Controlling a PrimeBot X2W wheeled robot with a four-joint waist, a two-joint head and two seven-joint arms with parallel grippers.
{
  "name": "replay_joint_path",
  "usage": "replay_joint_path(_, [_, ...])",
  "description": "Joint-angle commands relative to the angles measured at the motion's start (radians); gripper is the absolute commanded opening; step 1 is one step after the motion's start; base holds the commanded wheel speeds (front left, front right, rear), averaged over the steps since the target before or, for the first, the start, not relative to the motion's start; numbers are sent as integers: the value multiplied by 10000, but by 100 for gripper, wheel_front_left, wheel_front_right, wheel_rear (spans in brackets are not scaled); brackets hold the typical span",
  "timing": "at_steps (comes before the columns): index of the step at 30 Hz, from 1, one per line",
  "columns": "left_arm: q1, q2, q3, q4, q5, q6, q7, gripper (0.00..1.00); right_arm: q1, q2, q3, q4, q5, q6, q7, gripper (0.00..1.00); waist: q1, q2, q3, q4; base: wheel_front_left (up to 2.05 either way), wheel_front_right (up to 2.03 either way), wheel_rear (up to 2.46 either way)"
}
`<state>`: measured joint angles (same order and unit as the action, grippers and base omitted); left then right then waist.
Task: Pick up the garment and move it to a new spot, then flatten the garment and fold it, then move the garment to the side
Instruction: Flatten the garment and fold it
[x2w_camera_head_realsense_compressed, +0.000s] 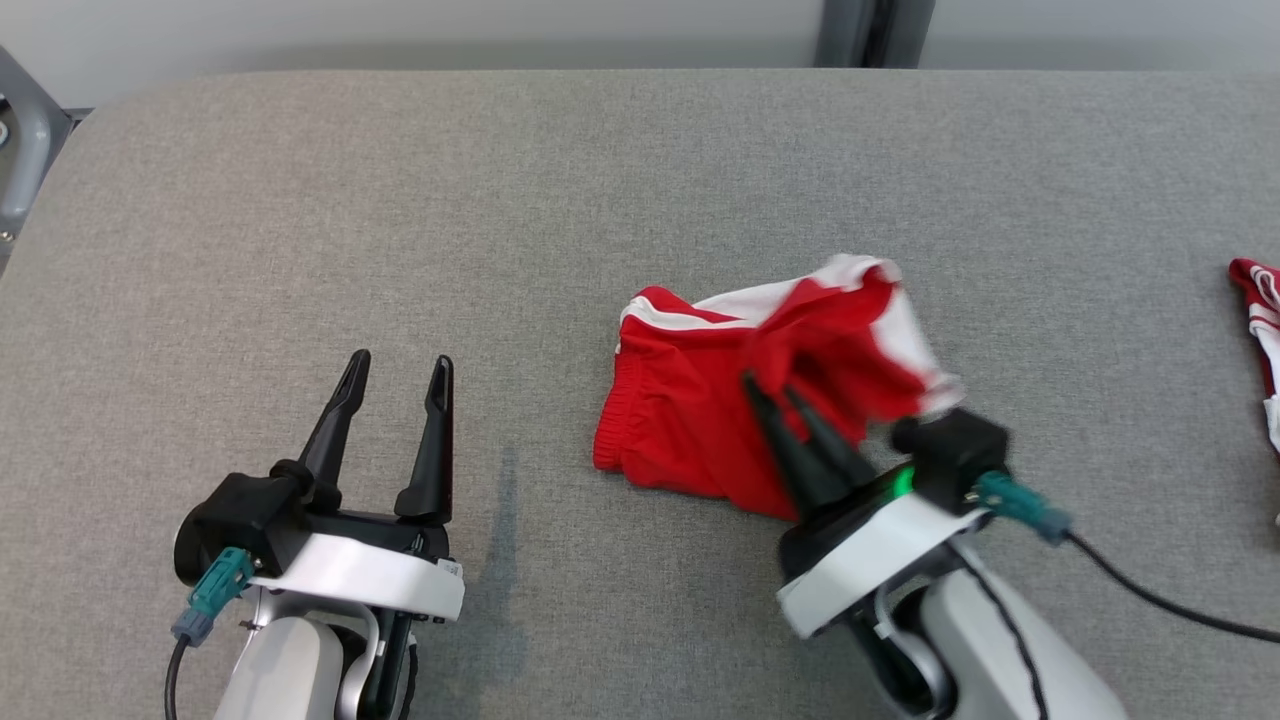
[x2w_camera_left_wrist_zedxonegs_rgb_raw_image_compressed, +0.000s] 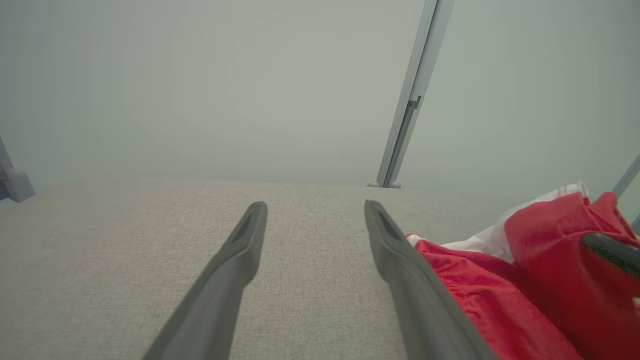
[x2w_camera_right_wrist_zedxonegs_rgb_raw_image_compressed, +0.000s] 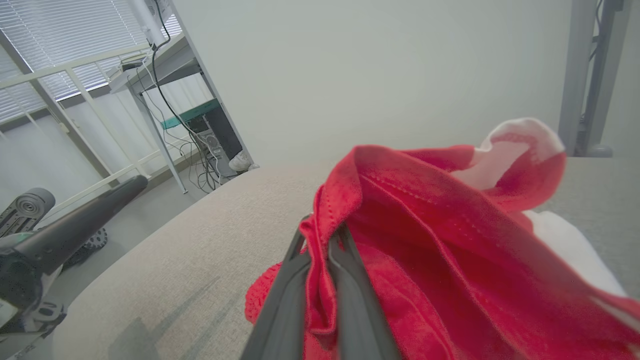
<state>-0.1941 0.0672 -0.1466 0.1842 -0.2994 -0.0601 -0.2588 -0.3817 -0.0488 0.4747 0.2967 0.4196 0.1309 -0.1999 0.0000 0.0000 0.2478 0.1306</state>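
Grey table (x2w_camera_head_realsense_compressed: 300, 200): right pincer (x2w_camera_head_realsense_compressed: 769, 384) pinches red garment (x2w_camera_head_realsense_compressed: 680, 400) centrally; left pincer (x2w_camera_head_realsense_compressed: 401, 358) spread, well apart.

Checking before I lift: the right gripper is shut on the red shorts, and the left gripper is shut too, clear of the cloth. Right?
Not quite. The left gripper is open, its jaws well apart, as the left wrist view shows. The rest holds: the right gripper is shut on the shorts, and the left is clear of the cloth.

A second red-and-white cloth (x2w_camera_head_realsense_compressed: 1260, 330) is cut off by the head view's right edge. The red shorts with white side stripes (x2w_camera_head_realsense_compressed: 690, 420) blur at their lifted upper-right part; in the right wrist view their pinched fold covers the fingertips of the right tool (x2w_camera_right_wrist_zedxonegs_rgb_raw_image_compressed: 322, 237).
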Motion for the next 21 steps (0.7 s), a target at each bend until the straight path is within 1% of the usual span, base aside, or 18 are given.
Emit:
replay_joint_path(1, [-144, 32, 6, -17, -49, 37, -34, 100, -143, -61, 583, -53, 237, -4, 133, 0, 0, 0, 58, 43, 0, 0, 0])
replay_joint_path(2, [-164, 24, -12, -15, -62, 34, -36, 100, -229, -65, 978, 24, 361, -2, 221, 0, 0, 0, 93, 66, 0, 0, 0])
replay_joint_path(5, [-219, 16, -78, 40, -110, 16, -38, 100, -477, -60, 1664, 314, 705, -4, 172, 0, 0, 0, 165, 174, 0, 0, 0])
replay_joint_path(12, [-283, -16, -177, 133, -187, 19, -49, 100, -1332, -54, 2802, 1379, 1216, -2, 143, 0, 0, 0, 253, 297, 0, 0, 0])
replay_joint_path(13, [-283, -16, -177, 133, -187, 19, -49, 100, -1332, -54, 2802, 1379, 1216, -2, 143, 0, 0, 0, 253, 297, 0, 0, 0])
replay_joint_path(16, [-342, -32, -254, 186, -211, 12, -51, 100, -1691, -56, 3165, 2035, 1548, -2, 275, 0, 0, 0, 269, 398, 0, 0, 0])
replay_joint_path(17, [-369, -40, -292, 211, -218, 8, -52, 100, -1819, -49, 3258, 2207, 1639, -2, 203, 16, 0, 0, 276, 439, 0, 0, 0])
replay_joint_path(18, [-395, -48, -325, 234, -237, 6, -52, 100, -1925, -50, 3332, 2373, 1727, -2, 145, 41, 0, 0, 277, 480, 0, 0, 0])
replay_joint_path(19, [-402, -50, -353, 256, -254, 9, -53, 100, -1986, -49, 3443, 2545, 1823, -2, 158, 86, 0, 0, 274, 507, 0, 0, 0])
replay_joint_path(20, [-400, -52, -362, 269, -274, 19, -49, 100, -2059, -47, 3568, 2631, 1885, -2, 96, 100, 0, 0, 272, 530, 0, 0, 0])
replay_joint_path(21, [-391, -61, -370, 270, -288, 32, -48, 100, -2119, -48, 3659, 2694, 1938, -2, 27, 100, 0, 0, 266, 549, 0, 0, 0])
